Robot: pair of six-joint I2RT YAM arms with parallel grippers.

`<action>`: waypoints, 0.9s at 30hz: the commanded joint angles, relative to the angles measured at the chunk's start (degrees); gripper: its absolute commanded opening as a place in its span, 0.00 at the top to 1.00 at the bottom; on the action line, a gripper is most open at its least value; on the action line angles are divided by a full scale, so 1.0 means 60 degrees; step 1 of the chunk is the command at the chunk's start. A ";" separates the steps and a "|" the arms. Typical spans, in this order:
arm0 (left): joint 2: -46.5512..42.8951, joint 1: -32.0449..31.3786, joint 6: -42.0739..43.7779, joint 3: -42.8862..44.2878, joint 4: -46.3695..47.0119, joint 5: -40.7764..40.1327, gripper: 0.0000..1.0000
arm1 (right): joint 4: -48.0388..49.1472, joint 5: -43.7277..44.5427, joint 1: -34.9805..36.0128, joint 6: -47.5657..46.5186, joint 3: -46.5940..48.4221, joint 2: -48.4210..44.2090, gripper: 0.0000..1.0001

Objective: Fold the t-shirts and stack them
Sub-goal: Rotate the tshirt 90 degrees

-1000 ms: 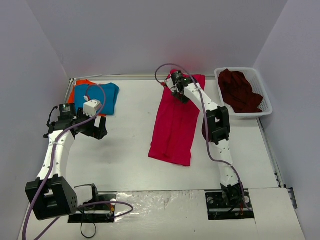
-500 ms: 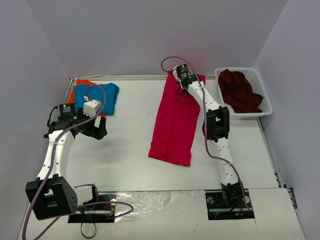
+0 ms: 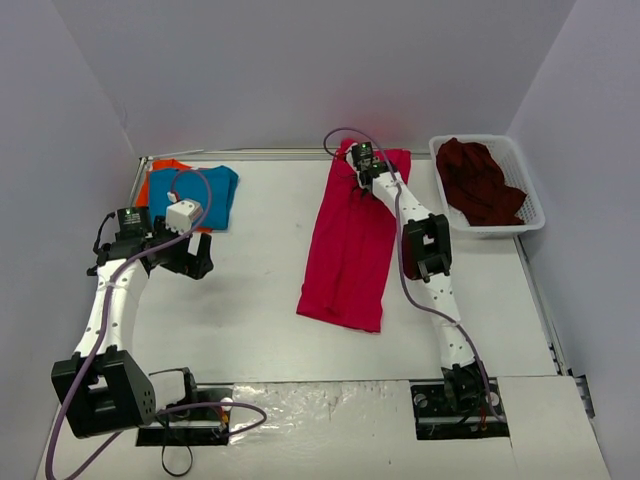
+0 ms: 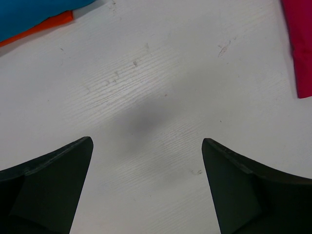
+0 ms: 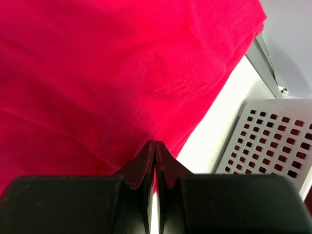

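On white wood-grain table (image 3: pixel 250 300), long crimson-pink t-shirt (image 3: pixel 345 250), soft, creased

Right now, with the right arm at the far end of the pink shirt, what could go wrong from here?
1. The right jaws are shut at the far edge of the crimson-pink shirt; whether they pinch cloth is unclear, so a pull may slip or lift one layer.
2. The white basket sits close by; a sideways swing could knock it.
3. The left jaws hang open over the table, so a one-handed fold may skew.
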 commanded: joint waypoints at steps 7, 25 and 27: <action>-0.0018 0.0124 0.0091 0.0033 -0.0019 0.0054 0.06 | 0.0372 0.0009 0.0062 -0.0239 0.0627 0.0632 1.00; -0.0018 0.0271 0.0105 0.0004 -0.0048 0.0171 0.06 | 0.1017 -0.0387 0.1380 -0.0811 0.0686 0.0998 1.00; -0.0018 0.0286 0.0091 0.0018 -0.0048 0.0186 0.06 | 0.1046 -0.0402 0.1468 -0.0870 0.0700 0.1057 1.00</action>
